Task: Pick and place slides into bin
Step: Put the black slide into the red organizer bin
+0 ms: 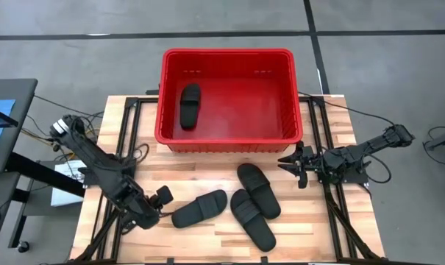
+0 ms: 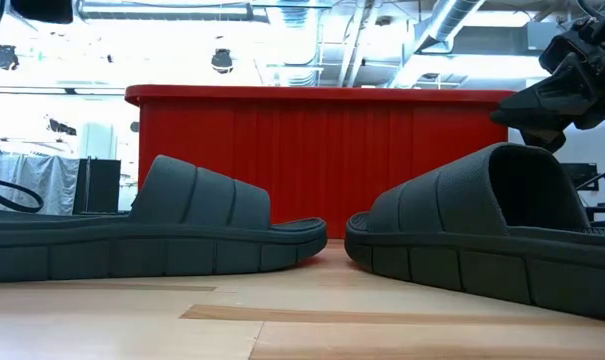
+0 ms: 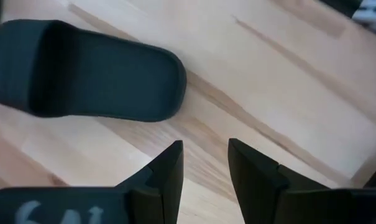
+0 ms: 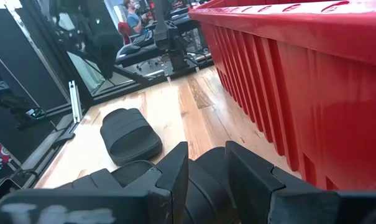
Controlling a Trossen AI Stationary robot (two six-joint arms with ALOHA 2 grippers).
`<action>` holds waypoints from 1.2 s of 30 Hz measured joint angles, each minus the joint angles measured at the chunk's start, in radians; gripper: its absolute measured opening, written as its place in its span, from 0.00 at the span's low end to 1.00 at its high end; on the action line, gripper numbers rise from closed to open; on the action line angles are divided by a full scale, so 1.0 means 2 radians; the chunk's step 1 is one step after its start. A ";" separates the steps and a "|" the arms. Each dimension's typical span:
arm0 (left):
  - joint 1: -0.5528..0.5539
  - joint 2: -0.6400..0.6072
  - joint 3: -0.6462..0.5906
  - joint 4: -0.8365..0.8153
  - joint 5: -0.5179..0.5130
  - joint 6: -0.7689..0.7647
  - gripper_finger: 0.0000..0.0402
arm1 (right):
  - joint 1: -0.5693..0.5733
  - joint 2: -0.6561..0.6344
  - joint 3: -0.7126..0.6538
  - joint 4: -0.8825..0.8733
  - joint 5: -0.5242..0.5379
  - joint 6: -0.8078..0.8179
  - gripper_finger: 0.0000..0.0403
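Note:
One black slide (image 1: 189, 105) lies inside the red bin (image 1: 226, 138), at its left side. Three more slides lie flat on their soles on the wooden table: a left one (image 1: 200, 208), a far one (image 1: 259, 190) and a near one (image 1: 251, 219). My left gripper (image 1: 165, 196) is well above the table beside the left slide's end (image 3: 82, 78), its fingers slightly apart and empty (image 3: 206, 152). My right gripper (image 1: 290, 163) (image 2: 572, 70) hovers by the bin's near right corner, to the right of the far slide, with its fingers slightly apart and empty (image 4: 206, 155). In the low view it hangs higher than the slide.
The bin's near wall (image 4: 287, 81) stands close to my right gripper. The far and near slides lie side by side, close together. Bare wood lies at the table's near left and right. Black frame rails and cables run along both table sides (image 1: 126, 125).

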 joint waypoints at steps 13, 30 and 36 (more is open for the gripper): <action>0.000 0.077 0.000 0.062 -0.020 0.057 0.28 | 0.000 0.000 0.000 0.000 0.000 0.000 0.24; 0.000 0.077 0.000 0.141 -0.070 0.108 0.26 | 0.000 0.000 0.000 0.000 0.000 0.000 0.24; 0.000 0.077 0.000 0.141 -0.101 0.112 0.26 | 0.000 0.000 0.000 0.000 0.000 0.000 0.24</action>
